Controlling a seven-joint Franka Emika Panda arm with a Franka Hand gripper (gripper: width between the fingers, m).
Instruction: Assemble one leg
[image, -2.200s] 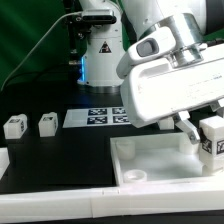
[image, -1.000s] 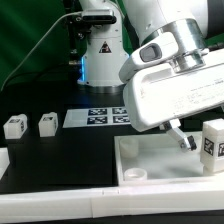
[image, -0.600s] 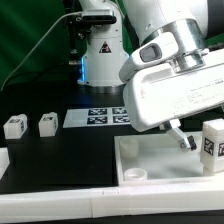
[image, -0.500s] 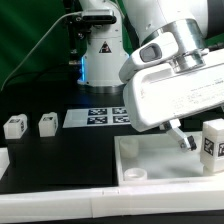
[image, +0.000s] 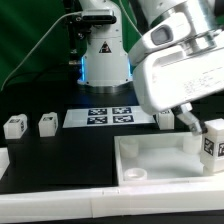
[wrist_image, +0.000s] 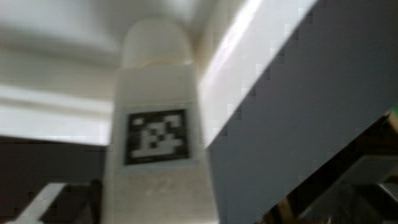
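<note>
One leg (image: 212, 144) stands upright at the corner of the white tray (image: 150, 168), on the exterior view's right, apparently seated in its socket. The gripper (image: 189, 124) hangs just beside the leg's top, jaws apart and holding nothing. The step in hand is judged to be the release. The next move calls for a straight retreat that does not knock the post. The leg is a white rectangular post, taller than wide, with a black-and-white tag on its side.
</note>
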